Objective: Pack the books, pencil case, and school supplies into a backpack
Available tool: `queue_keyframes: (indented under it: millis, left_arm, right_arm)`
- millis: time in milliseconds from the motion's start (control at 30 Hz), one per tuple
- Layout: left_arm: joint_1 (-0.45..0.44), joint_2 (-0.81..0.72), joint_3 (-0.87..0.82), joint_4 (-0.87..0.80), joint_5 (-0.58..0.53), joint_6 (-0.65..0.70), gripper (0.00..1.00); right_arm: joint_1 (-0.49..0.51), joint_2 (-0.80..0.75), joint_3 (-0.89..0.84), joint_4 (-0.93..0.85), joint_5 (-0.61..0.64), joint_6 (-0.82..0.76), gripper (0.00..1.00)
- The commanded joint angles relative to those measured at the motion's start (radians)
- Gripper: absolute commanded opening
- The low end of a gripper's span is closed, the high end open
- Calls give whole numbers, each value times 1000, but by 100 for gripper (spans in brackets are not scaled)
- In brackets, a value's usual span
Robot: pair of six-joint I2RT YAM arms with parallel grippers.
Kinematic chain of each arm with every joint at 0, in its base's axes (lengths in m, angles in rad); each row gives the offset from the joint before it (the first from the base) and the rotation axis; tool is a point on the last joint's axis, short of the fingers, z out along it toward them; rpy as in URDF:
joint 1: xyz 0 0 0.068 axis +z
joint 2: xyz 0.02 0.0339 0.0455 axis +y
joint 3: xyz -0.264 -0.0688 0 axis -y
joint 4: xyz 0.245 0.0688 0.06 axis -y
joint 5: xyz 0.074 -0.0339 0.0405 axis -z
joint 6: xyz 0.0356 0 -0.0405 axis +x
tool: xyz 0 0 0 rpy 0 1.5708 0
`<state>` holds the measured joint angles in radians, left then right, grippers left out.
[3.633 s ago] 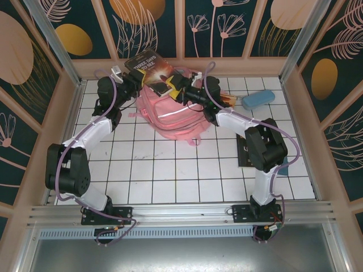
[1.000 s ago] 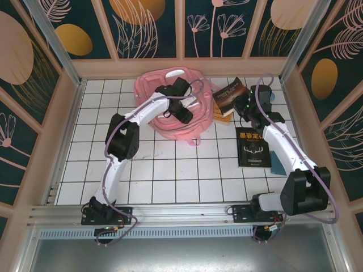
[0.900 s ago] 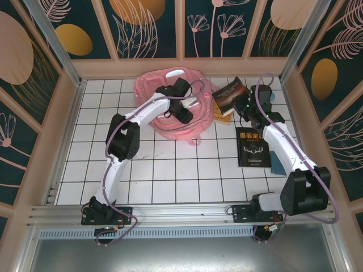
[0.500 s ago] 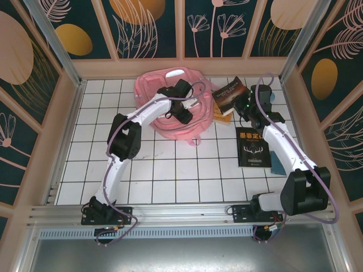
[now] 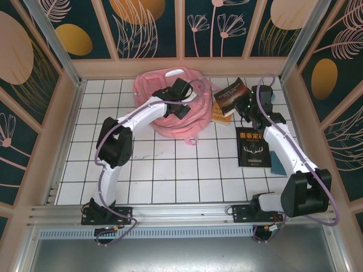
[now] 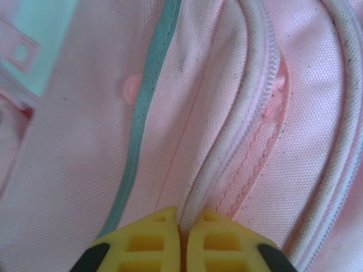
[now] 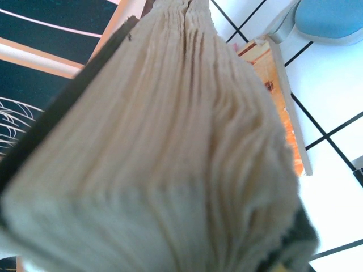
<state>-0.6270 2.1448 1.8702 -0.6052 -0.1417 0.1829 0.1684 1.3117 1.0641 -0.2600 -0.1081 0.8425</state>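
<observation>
Pink woven cloth, soft and slumped: the backpack (image 5: 173, 126) lay at the far side of the bench (image 5: 170, 170), left of centre. The L pincer (image 6: 182, 226) had its yellow ribbed tips pressed together on a white corded edge (image 6: 227, 141) beside the zip seam. The R pincer (image 5: 245, 106) pinched a thick dark-covered book (image 5: 229, 95), tilted up just right of the bag. The wrist view gave its cream page block, fanned and wavy. An orange book (image 5: 221, 115) lay partly under it. A black booklet (image 5: 253, 147) lay flat and glossy on the tiles, nearer the arms. The pale blue pencil case (image 7: 332, 20), smooth and rounded, sat beyond.

Step, as I judged it: opening the bag to take a book. Next: L should lift that edge wide and R should feed the book in edge-first. Floppy cloth could sag shut.
</observation>
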Motion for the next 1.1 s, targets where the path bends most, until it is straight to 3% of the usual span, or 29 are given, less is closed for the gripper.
queue_keyframes:
  millis: [0,167,500,867,1067]
  left_arm:
    - [10,-89,-4,129,-139,-40,3]
    - [10,-148,15,209,-287,-122,1]
    - [10,-157,142,258,-236,-237,0]
    - [10,-254,118,286,-290,-280,0]
    - [9,-319,81,271,-303,-295,0]
  right_arm:
    - [-13,-77,36,12,30,-33,4]
    - [-16,-127,34,-28,8,-45,4]
    - [37,-123,-28,73,-225,15,4]
    - [245,120,18,257,-201,127,4]
    - [295,319,95,480,-177,220,3]
